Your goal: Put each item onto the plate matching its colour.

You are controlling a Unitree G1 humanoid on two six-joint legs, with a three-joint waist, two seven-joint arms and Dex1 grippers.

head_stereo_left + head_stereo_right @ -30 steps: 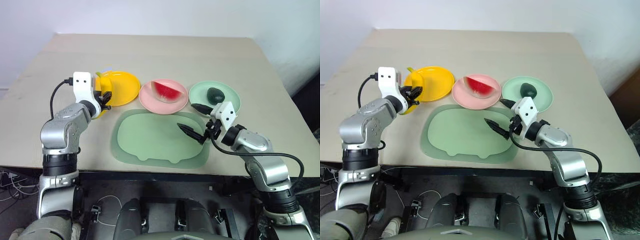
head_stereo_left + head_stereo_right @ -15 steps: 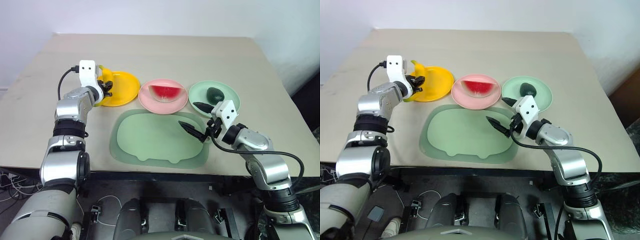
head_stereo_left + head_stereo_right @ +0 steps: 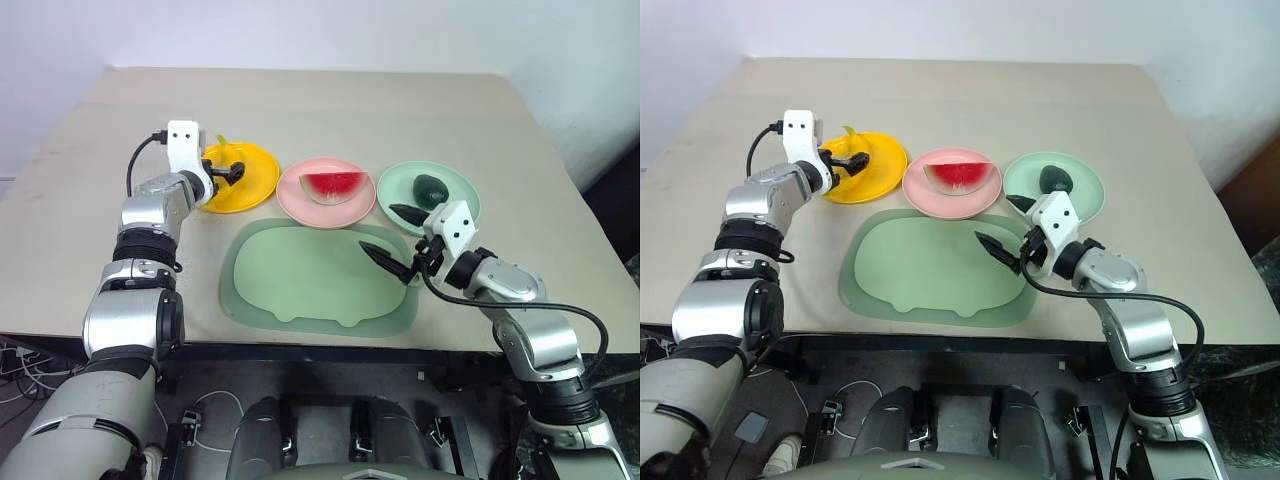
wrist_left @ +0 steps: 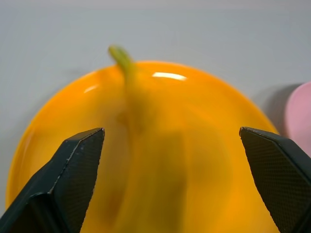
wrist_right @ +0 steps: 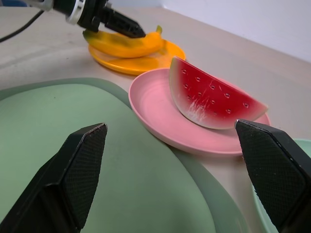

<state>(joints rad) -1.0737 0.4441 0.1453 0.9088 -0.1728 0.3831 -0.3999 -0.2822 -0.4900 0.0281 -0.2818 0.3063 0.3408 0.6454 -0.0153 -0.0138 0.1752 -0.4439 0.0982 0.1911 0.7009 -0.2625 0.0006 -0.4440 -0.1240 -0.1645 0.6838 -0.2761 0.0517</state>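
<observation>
Nearest, the big green mat (image 3: 310, 275) – flat, matte, cutting-board shape with rounded corners, nothing on it. Right gripper (image 3: 397, 241) hangs over its far right edge, fingers spread, holding nothing. Just beyond, three round glossy plastic plates in a row on the tan table (image 3: 400, 110). Green plate (image 3: 455, 195) carries the avocado (image 3: 431, 189) – dark, rounded, smooth. Pink plate (image 3: 300, 200) carries the watermelon wedge (image 3: 333, 184), red face dimpled with seed marks, standing on its curved rind. Yellow plate (image 3: 255, 180) on the left has the banana (image 5: 127, 44) lying across it, green stem tip pointing away; left gripper (image 3: 228, 171) sits right over it, fingers spread wide either side – looks released, not pinched. All three foods seem hard, light, hollow plastic – stiff, slick, likely to roll or skid. Best hold for the banana is probably across its thick middle, the wedge by its flat faces, the avocado across its widest part.
</observation>
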